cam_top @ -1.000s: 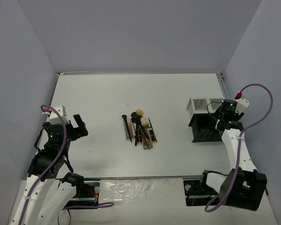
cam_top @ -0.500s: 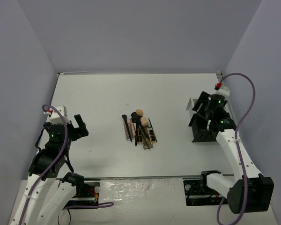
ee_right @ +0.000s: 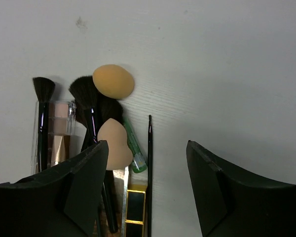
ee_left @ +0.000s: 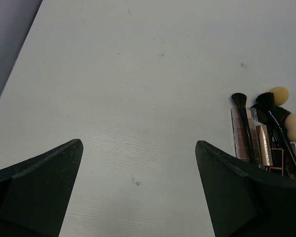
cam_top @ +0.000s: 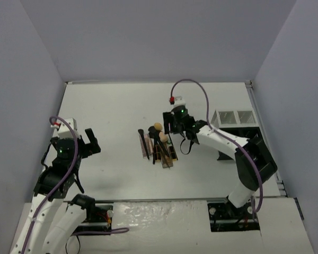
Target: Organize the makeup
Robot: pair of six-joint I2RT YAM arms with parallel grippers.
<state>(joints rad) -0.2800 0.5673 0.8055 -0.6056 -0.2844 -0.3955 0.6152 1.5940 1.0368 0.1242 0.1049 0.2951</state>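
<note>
Part open and holding nothing at the right claw (ee_right: 148,190), hanging over the right side of the makeup pile (cam_top: 158,145) in the middle of the white tabletop (cam_top: 111,106). Just ahead of this claw, a round tan sponge (ee_right: 113,80); nearer in, a second, pointed tan sponge (ee_right: 116,144), partly hidden behind one finger. Between the two fingers, a thin black liner stick (ee_right: 149,158) and a small green tube (ee_right: 134,145), close side by side. Off to the left of this claw, a fluffy black brush (ee_right: 89,108), then a smaller black brush (ee_right: 43,113) lying on a pink eyeshadow palette (ee_right: 60,126) in a clear case. Well off to the right of this claw, a white organizer rack (cam_top: 234,117), partly hidden behind the arm. Wide open and empty at the left claw (ee_left: 138,195), held over bare tabletop, with the same pile ahead and off to its right, well apart in the top view.
</note>
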